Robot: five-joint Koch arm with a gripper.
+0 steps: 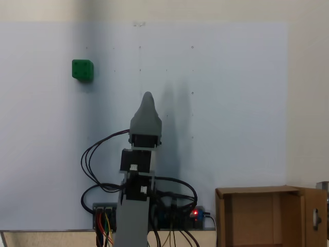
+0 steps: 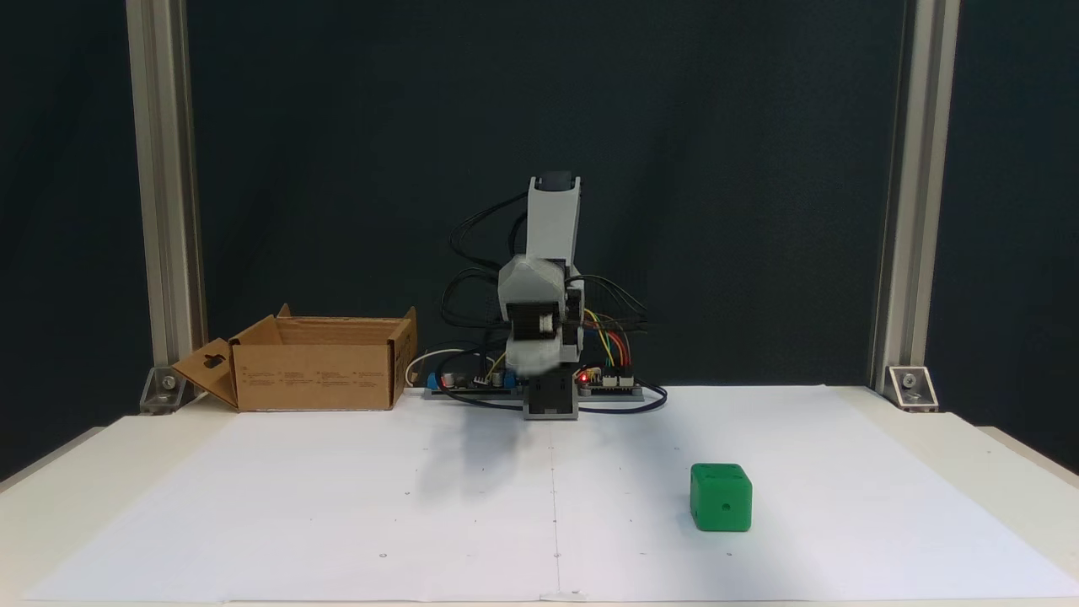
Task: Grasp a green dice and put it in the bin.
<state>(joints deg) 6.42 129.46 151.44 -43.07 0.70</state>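
The green dice (image 1: 82, 70) (image 2: 721, 497) sits on the white paper, far from the arm: upper left in one fixed view, front right in the other. The bin (image 1: 257, 192) (image 2: 316, 375) is a brown cardboard box with open flaps standing beside the arm's base. The arm is folded over its base, and my gripper (image 1: 148, 99) (image 2: 534, 364) hangs above the paper, well short of the dice, holding nothing. Only one grey tip shows, so how its jaws stand is unclear.
A control board with coloured wires and a red light (image 2: 582, 379) lies behind the arm's base. Two aluminium posts (image 2: 164, 202) (image 2: 915, 202) stand at the table's back corners. The white paper sheet (image 2: 337, 506) covers most of the table.
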